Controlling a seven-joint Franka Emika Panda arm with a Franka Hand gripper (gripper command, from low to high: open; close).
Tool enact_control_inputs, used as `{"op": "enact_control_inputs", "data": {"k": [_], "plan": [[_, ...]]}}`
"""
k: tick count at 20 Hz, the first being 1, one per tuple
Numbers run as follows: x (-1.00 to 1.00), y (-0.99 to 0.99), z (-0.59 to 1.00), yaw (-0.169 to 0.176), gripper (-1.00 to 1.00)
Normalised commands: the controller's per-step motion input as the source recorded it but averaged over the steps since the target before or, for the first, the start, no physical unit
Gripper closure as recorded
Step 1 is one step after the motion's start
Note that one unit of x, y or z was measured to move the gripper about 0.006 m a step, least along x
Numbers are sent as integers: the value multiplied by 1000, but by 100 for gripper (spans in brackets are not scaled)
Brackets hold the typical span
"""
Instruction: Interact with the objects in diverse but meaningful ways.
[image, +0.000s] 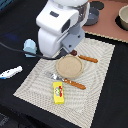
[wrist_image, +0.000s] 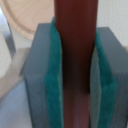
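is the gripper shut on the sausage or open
Shut on it: in the wrist view the sausage is clamped between the green pads of the fingers, touching both. The exterior view hides the grip.

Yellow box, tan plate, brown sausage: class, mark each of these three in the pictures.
yellow box (image: 59, 93), exterior view, middle of its labelled top face.
tan plate (image: 69, 67), exterior view, bare centre of the plate.
brown sausage (wrist_image: 75, 60), wrist view, mid-length of its body between the green pads.

Smooth, faintly glossy dark brown sausage (wrist_image: 75, 60) between matt green rubbery gripper pads (wrist_image: 54, 75) — woven cloth-like placemat (image: 95, 85) below.
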Motion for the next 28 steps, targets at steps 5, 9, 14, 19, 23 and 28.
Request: {"op": "enact_control_inputs", "data": {"k": [5,9,14,19,23,28], "plan": [[-571,-491,-38,-22,100],[-597,-420,-168,-50,100],[-602,-242,-283,-13,100],[-477,-105,-426,0,100],[-282,-8,-513,0,100],[-275,-46,-619,0,100]]}}
